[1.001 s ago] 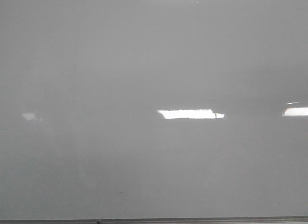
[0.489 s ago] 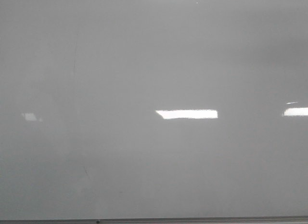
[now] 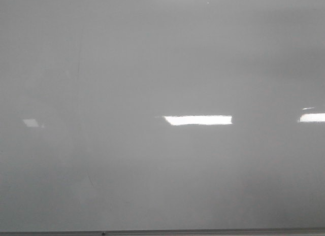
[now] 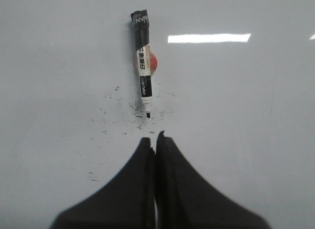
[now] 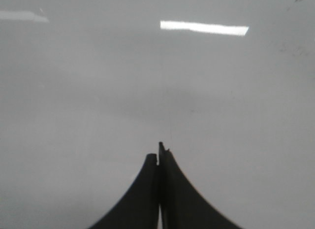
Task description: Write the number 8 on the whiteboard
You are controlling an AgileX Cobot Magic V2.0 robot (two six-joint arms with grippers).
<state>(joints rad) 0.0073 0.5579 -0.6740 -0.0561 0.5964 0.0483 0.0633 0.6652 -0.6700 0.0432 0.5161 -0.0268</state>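
Left gripper [image 4: 155, 139] pinched empty, marker [image 4: 142, 61] lying uncapped at its 12 o'clock on whiteboard [image 4: 256, 115], presumably awaiting pickup; right gripper [image 5: 159, 155] closed likewise; no 8 visible.

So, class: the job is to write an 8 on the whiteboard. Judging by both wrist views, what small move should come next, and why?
Probably open the left gripper and ease it toward the marker. Both grippers look shut and empty, the marker lies uncapped on the whiteboard just ahead of the left fingertips, and no 8 shows yet.
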